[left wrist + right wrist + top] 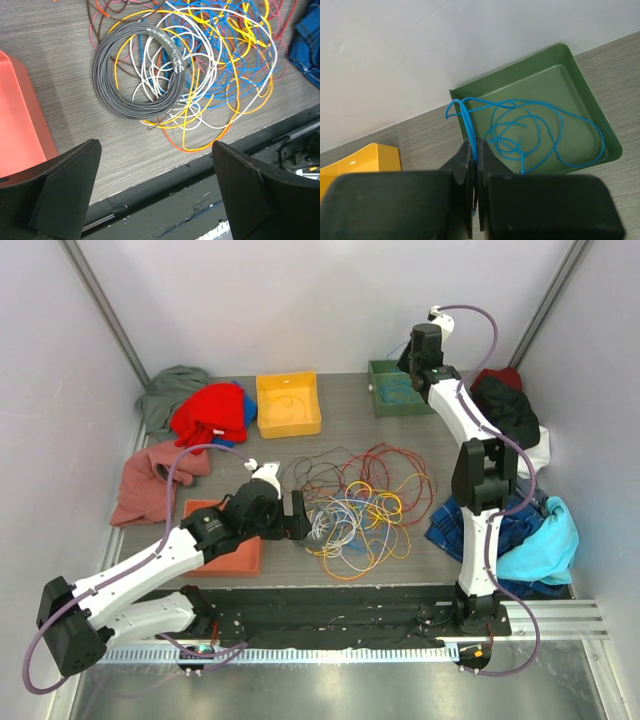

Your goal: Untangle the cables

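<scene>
A tangle of cables (360, 505) in red, orange, yellow, blue, white and black lies in the middle of the table. In the left wrist view a grey coil (137, 72) lies among yellow, white and blue loops. My left gripper (298, 514) is open and empty at the pile's left edge; in its wrist view (155, 192) it hangs over the table's front edge. My right gripper (403, 368) is shut on a blue cable (470, 122) above the green tray (592, 125), where the rest of that cable lies looped.
A yellow bin (288, 403) stands at the back centre, an orange-red tray (235, 552) under the left arm. Cloth garments lie at the back left (205, 412), left (150, 480) and right (530, 530). A black strip (175, 200) runs along the front edge.
</scene>
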{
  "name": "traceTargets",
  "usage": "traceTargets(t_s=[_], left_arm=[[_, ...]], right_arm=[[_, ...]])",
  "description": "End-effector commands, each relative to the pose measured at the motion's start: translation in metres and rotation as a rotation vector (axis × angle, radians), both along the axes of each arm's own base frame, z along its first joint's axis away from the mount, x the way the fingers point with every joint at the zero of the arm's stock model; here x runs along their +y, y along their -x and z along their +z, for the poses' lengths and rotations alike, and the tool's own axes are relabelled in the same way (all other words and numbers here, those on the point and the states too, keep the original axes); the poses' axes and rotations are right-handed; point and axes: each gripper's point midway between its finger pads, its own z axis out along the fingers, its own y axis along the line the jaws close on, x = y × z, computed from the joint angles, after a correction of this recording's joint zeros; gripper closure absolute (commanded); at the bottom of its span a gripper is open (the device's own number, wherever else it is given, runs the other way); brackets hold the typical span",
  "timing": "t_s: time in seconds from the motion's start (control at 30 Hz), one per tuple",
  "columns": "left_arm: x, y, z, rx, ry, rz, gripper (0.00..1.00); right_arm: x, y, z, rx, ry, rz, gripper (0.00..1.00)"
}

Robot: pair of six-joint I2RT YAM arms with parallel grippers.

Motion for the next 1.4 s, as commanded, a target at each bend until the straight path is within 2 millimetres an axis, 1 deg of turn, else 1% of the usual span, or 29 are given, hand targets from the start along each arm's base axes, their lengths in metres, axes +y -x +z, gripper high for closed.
traceTargets(t_s=[0.0, 0.03, 0.1, 0.13, 0.2, 0.23, 0.3, 0.37, 0.43, 0.47, 0.53, 0.57, 0.6, 0.63, 0.67, 0.73, 0.77, 0.8, 0.87, 0.9, 0.93, 0.97, 1.03, 1.1, 1.13, 1.17, 1.2, 1.23, 1.37], left_arm=[[-0.003, -0.016, 0.009, -0.048, -0.01, 0.029, 0.02], [-0.003, -0.017, 0.008, -0.05, -0.017, 0.03, 0.02], [-0.004, -0.018, 0.005, -0.048, -0.029, 0.024, 0.02], [-0.004, -0.018, 0.003, -0.042, -0.035, 0.022, 0.02], [-0.004, -0.02, 0.001, -0.042, -0.051, 0.018, 0.02], [-0.004, -0.02, 0.001, -0.04, -0.058, 0.018, 0.02], [-0.005, -0.022, -0.003, -0.03, -0.075, 0.015, 0.02], [-0.007, -0.023, -0.002, -0.028, -0.075, 0.011, 0.01], [-0.009, -0.022, -0.004, -0.017, -0.077, 0.008, 0.02], [-0.009, -0.022, -0.003, -0.015, -0.073, 0.008, 0.02], [-0.011, -0.021, -0.002, -0.015, -0.06, 0.008, 0.02], [-0.012, -0.02, -0.004, -0.007, -0.052, 0.008, 0.02], [-0.014, -0.021, -0.002, -0.011, -0.036, 0.009, 0.02], [-0.015, -0.02, 0.0, -0.011, -0.02, 0.011, 0.02], [-0.017, -0.018, -0.001, -0.005, -0.009, 0.004, 0.02], [-0.02, -0.017, 0.002, -0.006, 0.018, -0.001, 0.02], [-0.021, -0.014, 0.002, 0.007, 0.032, -0.003, 0.02], [-0.023, -0.013, 0.003, 0.009, 0.044, -0.005, 0.02], [-0.023, -0.009, 0.003, 0.024, 0.058, -0.007, 0.03], [-0.022, -0.008, 0.002, 0.029, 0.063, -0.005, 0.03], [-0.021, -0.006, 0.001, 0.033, 0.063, 0.0, 0.04], [-0.018, -0.006, 0.003, 0.026, 0.072, 0.008, 0.04], [-0.013, -0.003, 0.001, 0.025, 0.065, 0.021, 0.04], [-0.007, -0.003, 0.005, 0.005, 0.064, 0.037, 0.04], [-0.005, -0.003, 0.006, -0.001, 0.063, 0.039, 0.04], [-0.004, -0.003, 0.009, -0.011, 0.07, 0.04, 0.04], [-0.003, -0.003, 0.008, -0.012, 0.068, 0.044, 0.04], [-0.002, -0.002, 0.007, -0.011, 0.068, 0.042, 0.04], [-0.006, 0.001, -0.002, 0.018, 0.067, 0.023, 0.04]], right_arm=[[-0.006, -0.014, 0.039, -0.108, -0.018, -0.014, 0.99], [-0.006, -0.017, 0.029, -0.096, -0.018, -0.016, 0.99], [-0.009, -0.023, 0.022, -0.095, -0.027, -0.024, 0.99], [-0.009, -0.025, 0.011, -0.08, -0.026, -0.023, 0.99], [-0.008, -0.029, 0.006, -0.075, -0.034, -0.018, 0.99], [-0.007, -0.032, -0.004, -0.062, -0.034, -0.015, 0.99], [-0.004, -0.032, -0.007, -0.057, -0.044, -0.011, 0.71], [-0.006, -0.03, -0.005, -0.059, -0.05, -0.024, 0.5], [-0.007, -0.025, 0.006, -0.082, -0.042, -0.043, 0.43], [-0.007, -0.018, 0.019, -0.109, -0.04, -0.047, 0.39], [-0.005, -0.008, 0.033, -0.132, -0.035, -0.052, 0.37], [-0.005, 0.004, 0.05, -0.161, -0.044, -0.051, 0.37], [-0.004, 0.011, 0.056, -0.17, -0.045, -0.051, 0.35], [0.001, 0.021, 0.052, -0.158, -0.038, -0.053, 0.27], [0.002, 0.033, 0.072, -0.184, -0.045, -0.052, 0.15], [0.012, 0.045, 0.076, -0.207, -0.042, -0.025, 0.15], [0.012, 0.049, 0.085, -0.222, -0.037, -0.021, 0.15], [0.012, 0.049, 0.086, -0.224, -0.018, -0.021, 0.15], [0.011, 0.045, 0.103, -0.245, 0.0, -0.015, 0.17], [0.012, 0.041, 0.095, -0.215, 0.016, -0.01, 0.18], [0.011, 0.039, 0.105, -0.22, 0.022, -0.012, 0.2], [0.011, 0.038, 0.106, -0.216, 0.023, -0.011, 0.21], [0.012, 0.036, 0.094, -0.175, 0.022, -0.013, 0.23], [0.013, 0.039, 0.077, -0.136, 0.006, -0.016, 0.23], [0.011, 0.045, 0.056, -0.091, 0.006, -0.018, 0.23], [0.014, 0.05, 0.045, -0.073, -0.013, -0.015, 0.24], [0.011, 0.061, 0.007, -0.002, -0.004, -0.016, 0.24], [0.014, 0.066, 0.012, -0.035, -0.024, -0.007, 0.25], [0.017, 0.096, -0.035, 0.022, 0.018, -0.004, 0.24]])
